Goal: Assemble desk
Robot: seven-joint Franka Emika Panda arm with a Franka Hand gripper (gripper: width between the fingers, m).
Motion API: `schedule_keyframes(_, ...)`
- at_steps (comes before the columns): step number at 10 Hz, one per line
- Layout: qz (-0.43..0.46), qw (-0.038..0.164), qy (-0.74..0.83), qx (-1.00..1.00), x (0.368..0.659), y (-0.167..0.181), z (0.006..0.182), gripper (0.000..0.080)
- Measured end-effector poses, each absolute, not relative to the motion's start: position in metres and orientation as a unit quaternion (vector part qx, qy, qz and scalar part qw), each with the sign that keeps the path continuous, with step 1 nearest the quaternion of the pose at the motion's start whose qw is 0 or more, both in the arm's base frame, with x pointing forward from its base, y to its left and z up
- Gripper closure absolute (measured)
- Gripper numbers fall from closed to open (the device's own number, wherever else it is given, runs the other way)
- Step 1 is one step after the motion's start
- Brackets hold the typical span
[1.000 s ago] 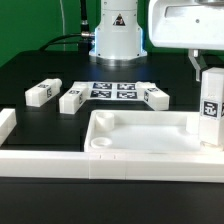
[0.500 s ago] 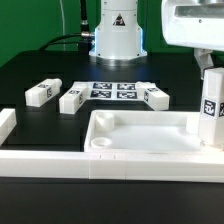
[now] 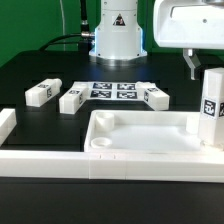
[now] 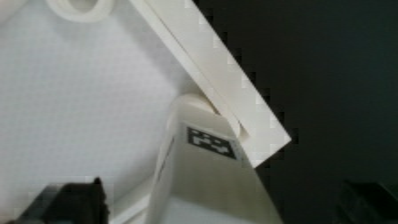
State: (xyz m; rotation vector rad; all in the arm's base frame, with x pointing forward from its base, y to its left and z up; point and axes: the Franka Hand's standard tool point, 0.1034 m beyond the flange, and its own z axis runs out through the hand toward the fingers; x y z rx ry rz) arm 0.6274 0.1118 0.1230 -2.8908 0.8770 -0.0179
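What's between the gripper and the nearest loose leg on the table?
Nothing visible. The gripper hangs open over the upright leg in the tabletop; the nearest loose leg lies on the table beyond the rim.

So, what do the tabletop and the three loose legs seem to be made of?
The tabletop: probably white moulded plastic, smooth and faintly glossy. Its rim is rounded and evenly coloured. The loose legs: seemingly the same white plastic, with sharp square edges. Their black-and-white tags look printed, maybe stickers.
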Motion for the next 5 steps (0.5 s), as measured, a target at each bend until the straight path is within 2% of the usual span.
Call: schedule_keyframes(5, -0.020, 0.056, 0.064, -0.996, 0.6295, 0.1086, 0.1216, 0.0150)
